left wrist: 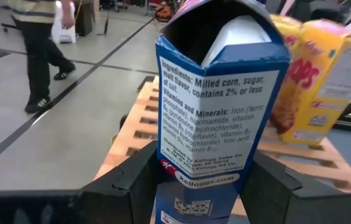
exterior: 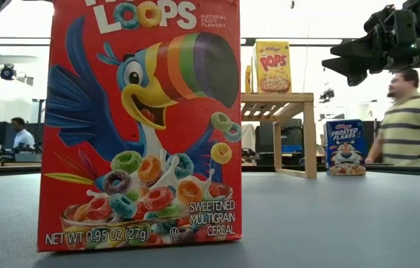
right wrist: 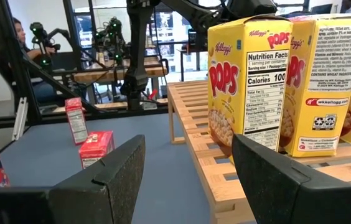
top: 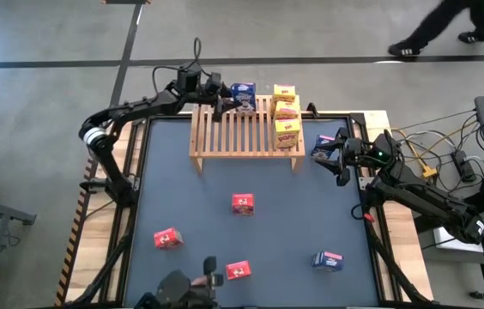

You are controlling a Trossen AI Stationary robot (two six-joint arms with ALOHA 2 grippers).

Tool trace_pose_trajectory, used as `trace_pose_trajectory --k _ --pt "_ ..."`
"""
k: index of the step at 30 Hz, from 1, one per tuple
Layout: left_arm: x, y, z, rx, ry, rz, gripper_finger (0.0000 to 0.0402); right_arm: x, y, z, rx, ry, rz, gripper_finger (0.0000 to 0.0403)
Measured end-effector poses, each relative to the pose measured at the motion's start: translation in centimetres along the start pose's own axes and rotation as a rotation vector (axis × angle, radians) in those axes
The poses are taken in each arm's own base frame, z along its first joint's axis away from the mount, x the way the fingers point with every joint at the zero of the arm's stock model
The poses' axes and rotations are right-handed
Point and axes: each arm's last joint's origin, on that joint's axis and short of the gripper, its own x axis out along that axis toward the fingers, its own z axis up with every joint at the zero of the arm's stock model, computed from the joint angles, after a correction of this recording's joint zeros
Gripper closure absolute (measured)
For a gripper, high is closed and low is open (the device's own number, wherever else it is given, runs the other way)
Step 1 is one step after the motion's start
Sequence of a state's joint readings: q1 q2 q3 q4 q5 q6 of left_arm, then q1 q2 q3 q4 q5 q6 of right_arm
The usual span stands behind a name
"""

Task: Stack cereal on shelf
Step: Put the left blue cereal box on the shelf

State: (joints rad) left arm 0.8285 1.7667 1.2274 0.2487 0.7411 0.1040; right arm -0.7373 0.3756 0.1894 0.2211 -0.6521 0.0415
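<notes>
The slatted wooden shelf (top: 246, 129) stands at the table's far middle. Three yellow cereal boxes (top: 287, 112) stand upright in a row on its right end. My left gripper (top: 227, 103) is shut on a blue cereal box (left wrist: 216, 106) over the shelf's far edge, left of the yellow ones. My right gripper (right wrist: 188, 168) hangs open and empty off the shelf's right end, facing the yellow boxes (right wrist: 250, 81). Another blue box (exterior: 344, 147) stands on the mat under it. Three red boxes (top: 243, 203) (top: 166, 238) (top: 237, 269) and a blue one (top: 328, 260) sit on the mat. My left gripper pinches the blue box low down, one finger (left wrist: 129, 180) on each side of its narrow ingredients panel (left wrist: 191, 165). The fingers come level from the table's left. The box stands upright, its top flap pushed in. Whether its bottom rests on the slats I cannot tell.
The red box (exterior: 139, 126) nearest the table's front edge fills the low view's left half. Cables and gear lie beyond the right edge (top: 448, 159). People (exterior: 411, 119) stand or walk in the room behind. The shelf's left half (top: 216, 129) has bare slats.
</notes>
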Motion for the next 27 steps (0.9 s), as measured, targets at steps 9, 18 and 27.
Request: trace_pose_trajectory --k 9,18,27 --pt "-0.03 0.17 -0.52 0.014 0.032 0.067 0.0228 0.0 0.0 -0.07 0.007 0.006 0.001 0.0174" --pt "-0.07 0.14 -0.58 -0.001 0.041 0.072 0.0217 0.01 0.0 -0.11 0.009 0.007 0.001 0.0174" --pt "-0.24 -0.04 -1.01 -0.039 0.086 0.073 0.0157 0.01 -0.01 -0.11 0.009 0.007 0.001 0.0174"
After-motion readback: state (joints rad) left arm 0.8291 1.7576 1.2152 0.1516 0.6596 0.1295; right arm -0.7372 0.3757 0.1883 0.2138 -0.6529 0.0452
